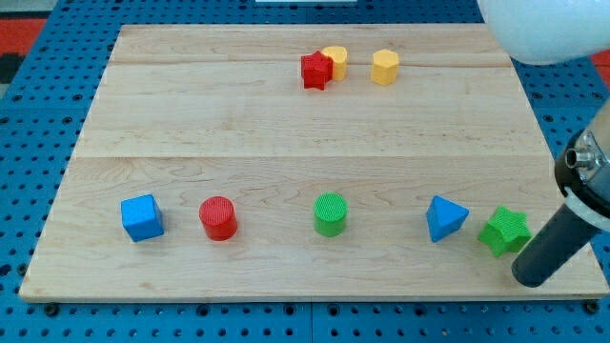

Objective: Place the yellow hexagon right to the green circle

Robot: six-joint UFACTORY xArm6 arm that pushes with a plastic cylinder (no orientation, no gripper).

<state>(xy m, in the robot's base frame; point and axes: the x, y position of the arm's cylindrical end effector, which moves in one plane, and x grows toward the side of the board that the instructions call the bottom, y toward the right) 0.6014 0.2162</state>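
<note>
The yellow hexagon (384,67) stands near the view's top, right of centre. The green circle (330,213) stands low on the board, near the middle and far below the hexagon. My tip (529,278) is at the view's bottom right, just below and right of a green star (504,231). It may touch the star. It is far from both the hexagon and the green circle.
A red star (315,70) touches a second yellow block (335,60) left of the hexagon. A blue triangle (445,218) stands between the green circle and the green star. A red circle (218,218) and a blue cube (142,217) stand at the lower left. The board's right edge (572,219) is close to my tip.
</note>
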